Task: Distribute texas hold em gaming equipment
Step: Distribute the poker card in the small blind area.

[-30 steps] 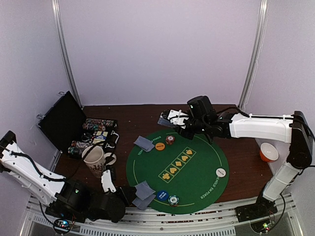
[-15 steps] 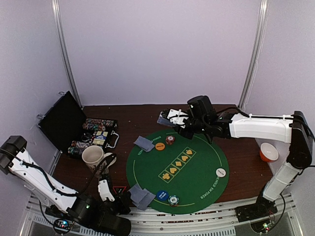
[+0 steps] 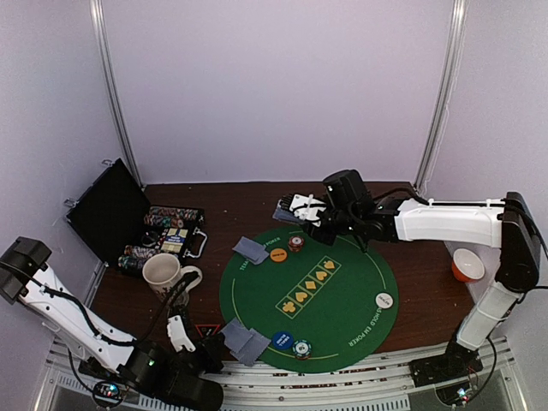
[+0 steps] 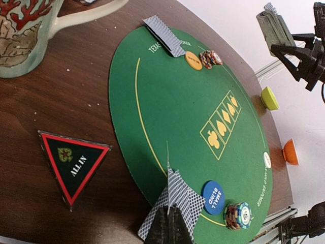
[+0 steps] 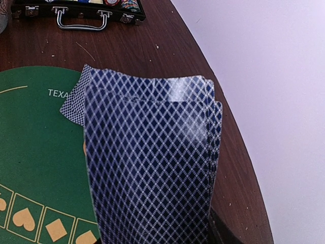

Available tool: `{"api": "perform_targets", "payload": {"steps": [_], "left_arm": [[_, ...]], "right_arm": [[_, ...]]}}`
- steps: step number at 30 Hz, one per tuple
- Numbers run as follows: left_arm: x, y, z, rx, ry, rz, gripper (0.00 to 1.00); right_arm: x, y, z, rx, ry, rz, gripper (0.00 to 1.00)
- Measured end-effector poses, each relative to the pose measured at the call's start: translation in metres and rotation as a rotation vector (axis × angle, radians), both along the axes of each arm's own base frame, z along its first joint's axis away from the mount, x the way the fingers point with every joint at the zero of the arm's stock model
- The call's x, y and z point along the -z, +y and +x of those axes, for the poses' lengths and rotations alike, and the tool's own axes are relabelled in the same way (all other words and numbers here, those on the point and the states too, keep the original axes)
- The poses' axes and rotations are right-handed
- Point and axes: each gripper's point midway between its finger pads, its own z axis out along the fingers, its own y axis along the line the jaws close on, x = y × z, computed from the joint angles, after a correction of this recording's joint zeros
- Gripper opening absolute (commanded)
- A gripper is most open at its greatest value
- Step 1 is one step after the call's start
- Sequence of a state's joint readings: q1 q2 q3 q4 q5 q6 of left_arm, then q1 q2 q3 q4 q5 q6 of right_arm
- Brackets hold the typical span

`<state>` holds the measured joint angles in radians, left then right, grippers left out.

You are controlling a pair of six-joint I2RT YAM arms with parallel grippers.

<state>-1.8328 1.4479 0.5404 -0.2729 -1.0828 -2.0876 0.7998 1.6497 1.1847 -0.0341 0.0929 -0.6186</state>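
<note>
My left gripper [image 4: 168,217] is shut on one playing card [image 4: 168,178], seen edge-on and held upright above another card [image 4: 195,203] that lies at the near rim of the green mat [image 3: 342,308]. Beside it are a blue button [image 3: 282,340] and a teal-white chip stack [image 3: 301,348]. At the far rim lie two cards [image 3: 251,250], an orange button [image 3: 278,254] and a red-white chip stack [image 3: 295,243]. A white button [image 3: 384,300] sits at the right. My right gripper [image 3: 310,214] is shut on the deck [image 5: 152,162] above the far rim; its fingers are hidden behind the cards.
A patterned mug [image 3: 163,278] stands left of the mat, with a black "ALL IN" triangle [image 3: 207,331] in front of it. An open black case [image 3: 111,210] with chips [image 3: 171,231] lies at the far left. An orange bowl [image 3: 467,265] and a yellow bowl [image 4: 269,98] sit at the right.
My left arm has drawn back toward the near-left corner, uncovering the mug and the triangle. The near cards shifted slightly left. The right arm with the deck has barely moved.
</note>
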Motion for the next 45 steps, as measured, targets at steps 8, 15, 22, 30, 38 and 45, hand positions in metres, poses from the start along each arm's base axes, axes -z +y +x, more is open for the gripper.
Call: {"api": "perform_targets", "payload": {"steps": [8,15,22,30,38,45], "left_arm": [[-0.002,-0.013,-0.003,-0.002,0.021,-0.085,0.0],[0.006,-0.01,-0.002,-0.002,0.019,-0.078,0.0],[0.013,-0.013,-0.004,0.003,0.028,-0.074,0.0],[0.027,-0.009,-0.005,0.009,0.039,-0.055,0.0],[0.029,-0.009,-0.005,0.011,0.044,-0.057,0.0],[0.03,-0.012,-0.004,0.006,0.063,-0.078,0.0]], "right_arm": [[0.0,0.0,0.0,-0.002,-0.001,-0.003,0.41],[0.0,0.0,0.0,-0.002,-0.001,-0.003,0.41],[0.0,0.0,0.0,-0.003,-0.001,-0.002,0.41],[0.0,0.0,0.0,-0.003,-0.001,-0.002,0.41],[0.0,0.001,-0.001,-0.004,-0.001,-0.002,0.41],[0.0,0.0,-0.001,-0.004,-0.001,-0.003,0.41]]}}
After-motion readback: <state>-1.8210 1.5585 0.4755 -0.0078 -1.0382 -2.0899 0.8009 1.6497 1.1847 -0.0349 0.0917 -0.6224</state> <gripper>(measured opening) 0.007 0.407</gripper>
